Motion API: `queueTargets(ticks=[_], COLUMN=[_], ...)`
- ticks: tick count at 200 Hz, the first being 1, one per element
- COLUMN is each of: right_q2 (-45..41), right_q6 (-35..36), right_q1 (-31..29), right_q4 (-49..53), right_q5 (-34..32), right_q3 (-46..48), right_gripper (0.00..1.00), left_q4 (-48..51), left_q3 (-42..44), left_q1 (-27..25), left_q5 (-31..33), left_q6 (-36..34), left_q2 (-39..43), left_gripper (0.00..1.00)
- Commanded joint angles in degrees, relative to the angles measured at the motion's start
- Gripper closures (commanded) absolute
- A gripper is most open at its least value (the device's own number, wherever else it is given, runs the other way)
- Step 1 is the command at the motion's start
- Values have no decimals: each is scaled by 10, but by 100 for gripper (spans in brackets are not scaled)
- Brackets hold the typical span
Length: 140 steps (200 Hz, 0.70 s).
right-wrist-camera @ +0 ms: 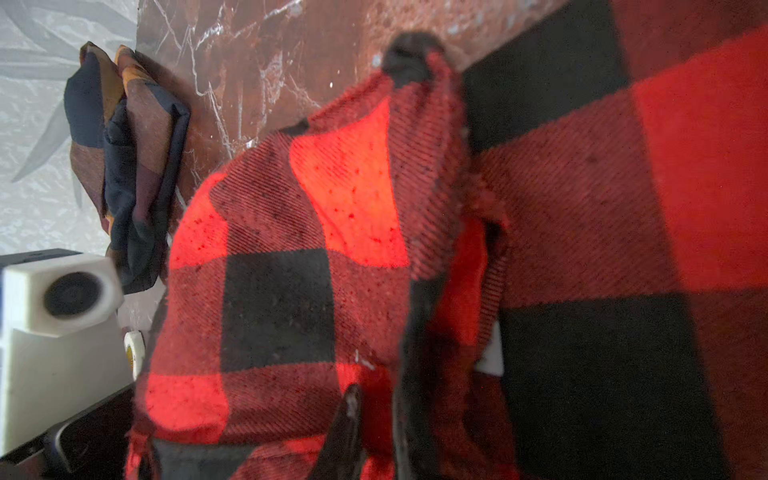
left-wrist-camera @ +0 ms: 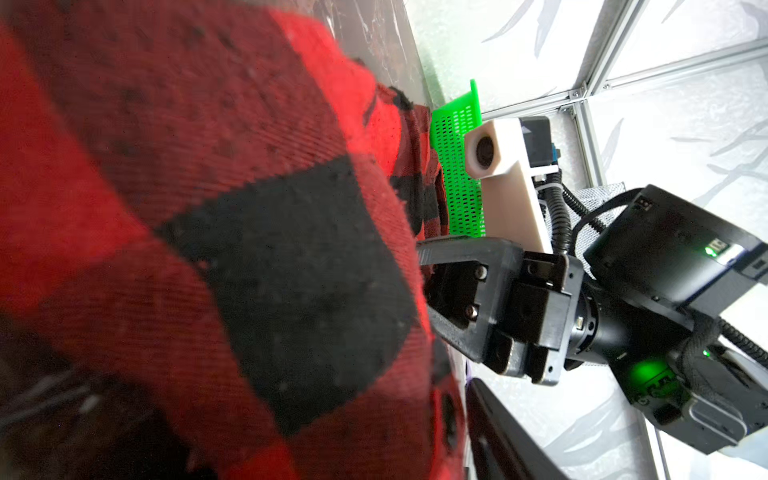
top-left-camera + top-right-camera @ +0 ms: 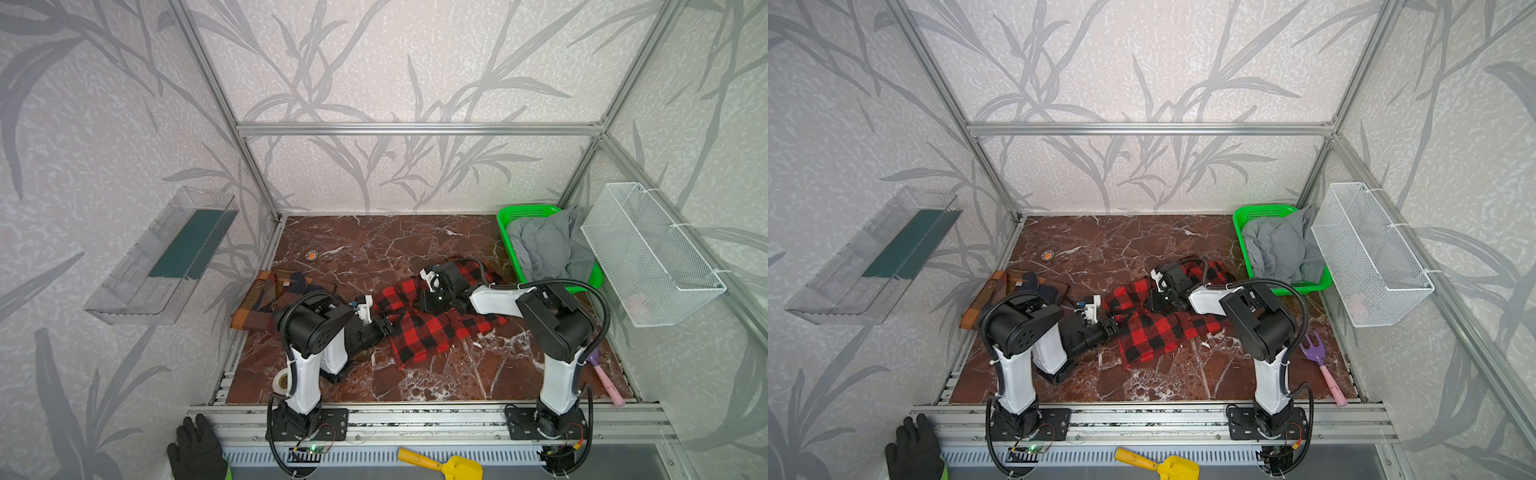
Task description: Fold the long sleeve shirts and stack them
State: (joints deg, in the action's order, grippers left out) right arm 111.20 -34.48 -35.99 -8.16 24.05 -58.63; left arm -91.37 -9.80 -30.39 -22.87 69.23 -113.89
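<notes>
Two shirts lie on the brown stone table (image 3: pixel 415 245). The biggest thing is the red-and-black shirt (image 3: pixel 419 332), bunched up in the middle of the table. It is not folded yet, so I think most of the work on it is left. Next is the brown plaid shirt (image 3: pixel 257 305), near the left edge. It looks folded into a neat square, so that one seems done. The red shirt has to be folded and then put on top of it.

The right gripper (image 1: pixel 376 415) is nearly closed and pinches a fold of the red shirt. The left gripper (image 3: pixel 386 325) is at the red shirt's left edge. I cannot tell how wide it is or if it holds cloth.

A tiny label (image 3: pixel 286 283) on the brown shirt's collar is too small to read. No other words show.
</notes>
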Motion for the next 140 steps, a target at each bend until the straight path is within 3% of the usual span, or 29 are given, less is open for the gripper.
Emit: queueTargets(ticks=[1,39,57,83,114,140], right_q2=[14,15,8,-6,-43,-97], right_q6=[1,1,4,4,4,17], right_q1=[0,-2,-10,-17,-16,-12], right_q4=[33,38,45,52,72,115], right_q5=[-22,-21,-26,-33,-45,-60], right_q3=[19,12,12,16,17,6], right_gripper=[83,83,84,84,83,80], left_q4=[105,104,104,103,104,104], left_q3=[43,34,26,31,37,40], left_q1=[-22,-22,-22,-18,-4,10], left_q5=[32,22,21,29,22,14], left_q6=[-3,-3,2,-2,0,8], left_q2=[-52,-63,-81,-62,-59,-79], left_gripper=[41,61,64,77,100,100])
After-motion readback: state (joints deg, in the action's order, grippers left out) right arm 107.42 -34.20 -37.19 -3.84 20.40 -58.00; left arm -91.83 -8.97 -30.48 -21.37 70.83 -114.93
